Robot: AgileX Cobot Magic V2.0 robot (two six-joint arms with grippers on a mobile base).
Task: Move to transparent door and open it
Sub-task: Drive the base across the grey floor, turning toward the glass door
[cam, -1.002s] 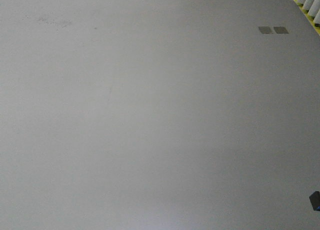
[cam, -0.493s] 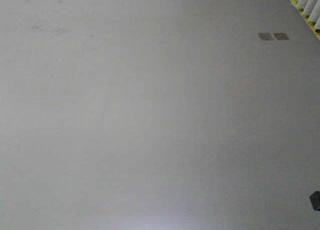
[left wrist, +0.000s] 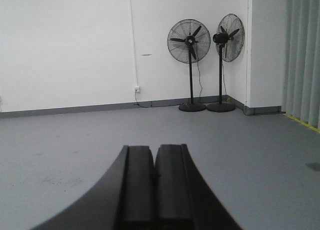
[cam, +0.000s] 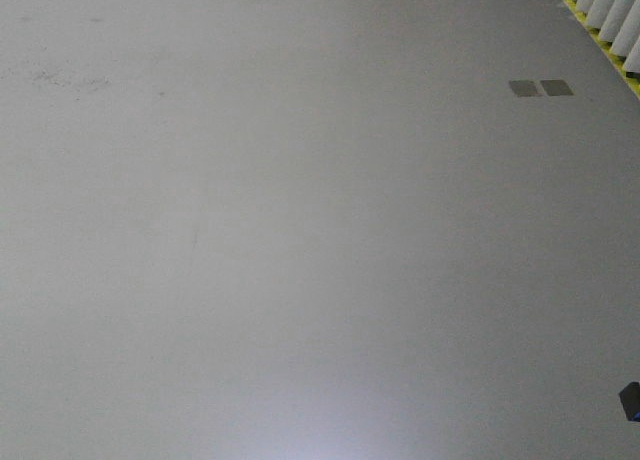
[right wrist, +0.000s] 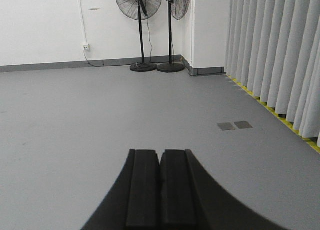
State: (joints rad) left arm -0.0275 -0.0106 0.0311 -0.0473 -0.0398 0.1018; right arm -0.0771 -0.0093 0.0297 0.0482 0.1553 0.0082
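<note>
**Transparent door not in view; approach incomplete**

No glass panel, white frame or pull handle shows in any view. The transparent door's bearing from the grippers, its long axis and the nearer arm therefore cannot be told.

The left gripper (left wrist: 155, 157) has its black padded fingers pressed together on nothing, and so does the right gripper (right wrist: 160, 162).

Ahead lie:
- bare grey floor (cam: 300, 240)
- two dark square floor plates (right wrist: 235, 125)
- a pale pleated curtain (right wrist: 270, 50) over a yellow floor strip (right wrist: 272, 111)
- two black pedestal fans (left wrist: 190, 45) by a white wall (left wrist: 65, 45)

No containers are seen.

Judgement: driving to the door is the step in hand.
</note>
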